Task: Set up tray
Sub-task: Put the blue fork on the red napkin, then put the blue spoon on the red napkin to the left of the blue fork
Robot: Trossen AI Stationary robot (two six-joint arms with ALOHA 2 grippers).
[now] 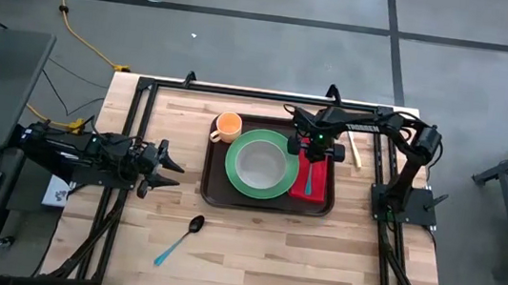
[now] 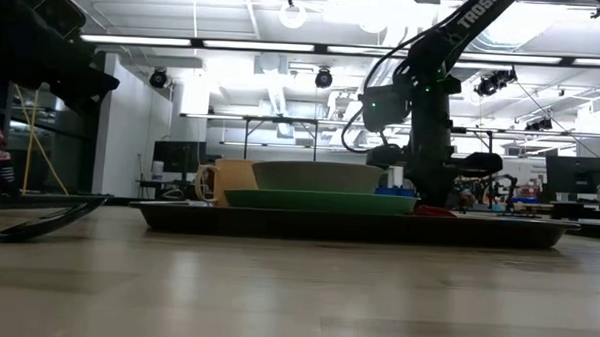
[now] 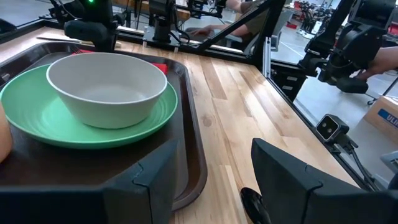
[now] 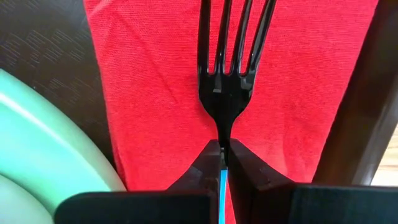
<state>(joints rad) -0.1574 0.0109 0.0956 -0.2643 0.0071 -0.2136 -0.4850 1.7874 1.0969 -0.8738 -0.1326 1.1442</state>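
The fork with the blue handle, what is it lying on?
The fork lies on a red napkin, which lies in the brown tray. The tray floor beneath the napkin is covered.

Right end effector (image 4: 224,163) is pointing straight down with fingers pinched tight, left end effector (image 1: 172,169) just sits off to the side, fingers spread.

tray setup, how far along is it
Done: the brown tray already carries an orange cup, a green plate with a bowl on it, and a red napkin. In hand: the right gripper is shut on a fork over the napkin. Left: a spoon lies on the table, near the open left gripper.
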